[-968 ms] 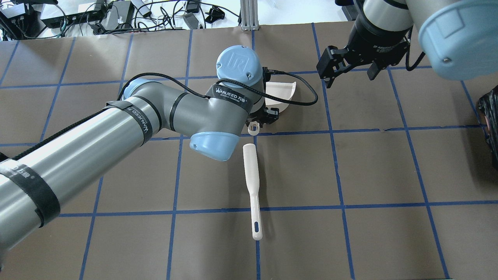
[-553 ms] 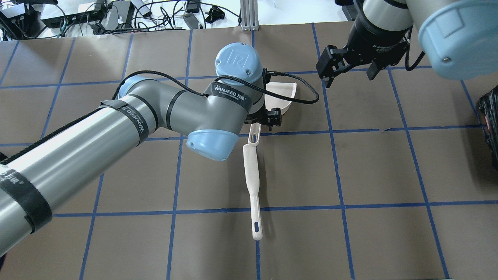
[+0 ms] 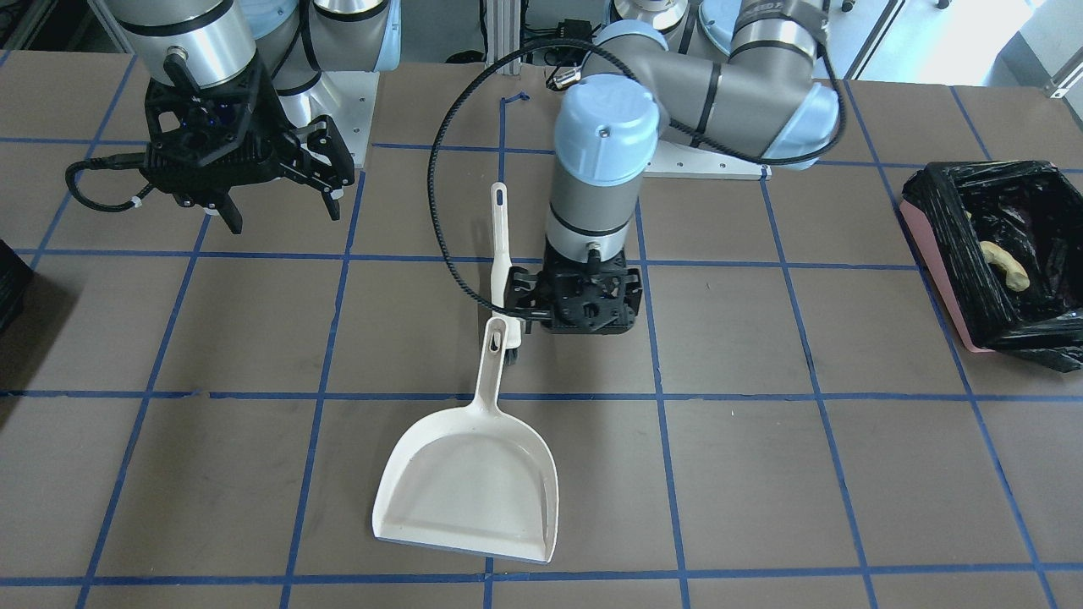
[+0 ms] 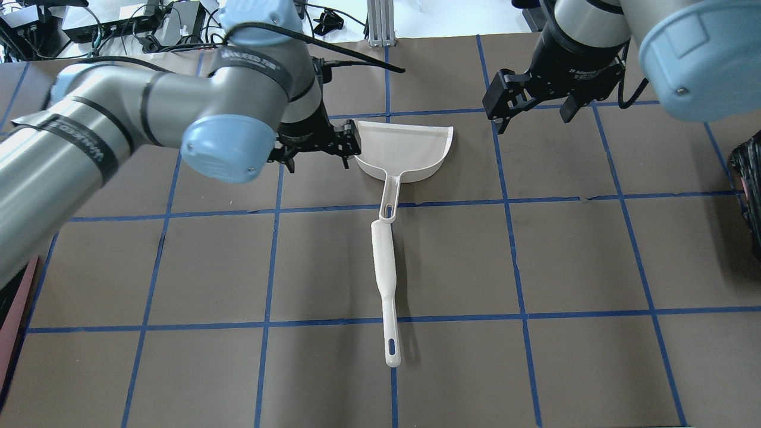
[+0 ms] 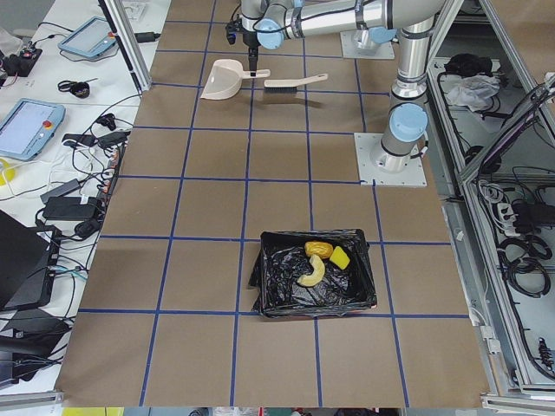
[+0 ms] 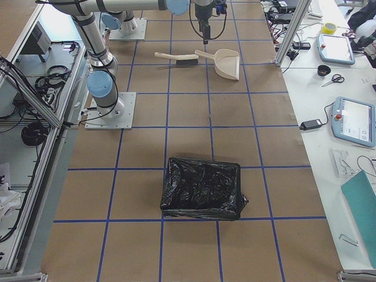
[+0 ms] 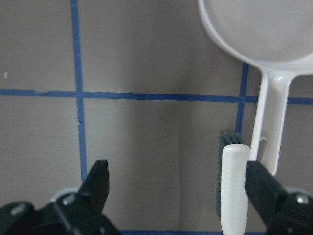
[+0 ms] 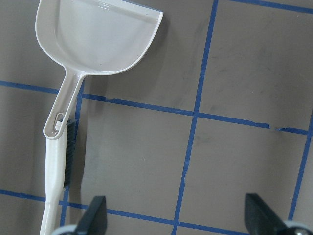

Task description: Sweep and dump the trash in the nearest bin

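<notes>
Front view: the black-lined bin (image 3: 946,283) is seen on the robot's left, with a bread (image 3: 1007,264) inside.

Left side view: all three pieces of trash (image 5: 319,260) are seen in the bin.

Wrist views: the left gripper (image 7: 176,181) and right gripper (image 8: 176,210) are held spread, with nothing gripped. The dustpan (image 8: 98,39) and brush (image 8: 56,181) are laid below.

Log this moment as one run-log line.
trash: all three in bin | dustpan: empty, on table | brush: on table | left claw: open, empty | right claw: open, empty
</notes>
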